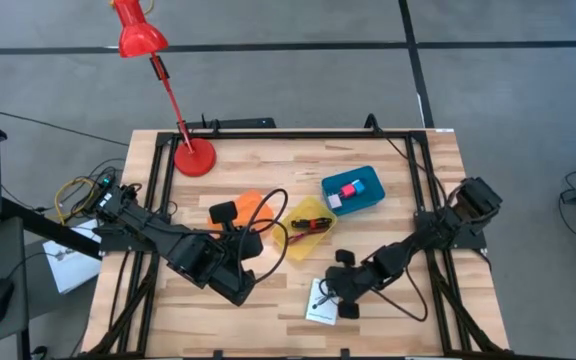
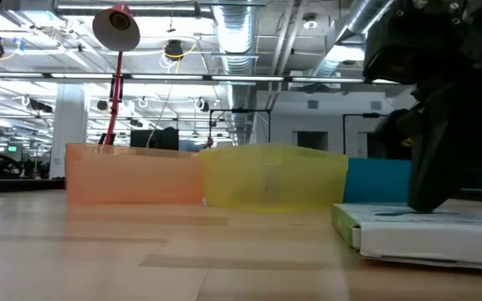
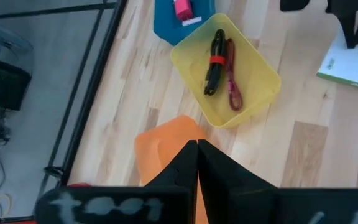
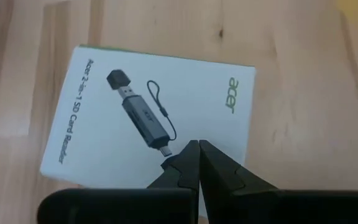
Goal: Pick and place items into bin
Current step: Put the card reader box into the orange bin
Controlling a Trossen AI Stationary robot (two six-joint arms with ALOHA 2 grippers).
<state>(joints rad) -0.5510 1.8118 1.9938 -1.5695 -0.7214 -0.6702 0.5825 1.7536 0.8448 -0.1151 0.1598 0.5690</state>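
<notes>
I am on the last loose piece, by my reckoning: the white box printed with a black card reader, lying flat on the desk at lower centre of the high view, outside every bin. My right claw sits over it with its fingers clenched together, nothing between them, the tips resting on or just above the box face. My left claw is moving at centre left, high above the desk near the orange bin, fingers likewise pressed shut and empty.

The next move, as I judge it, calls for parting the right fingers and working them around an edge of the box, since it lies flat and gives little to pinch from above; then a carry up the frame to a bin.

The left wrist view shows what the high view barely hints: the black-and-red tool and red cord already lie in the yellow bin. The high view shows cubes in the blue bin. The low view shows the box's thickness, which no overhead picture gives.
</notes>
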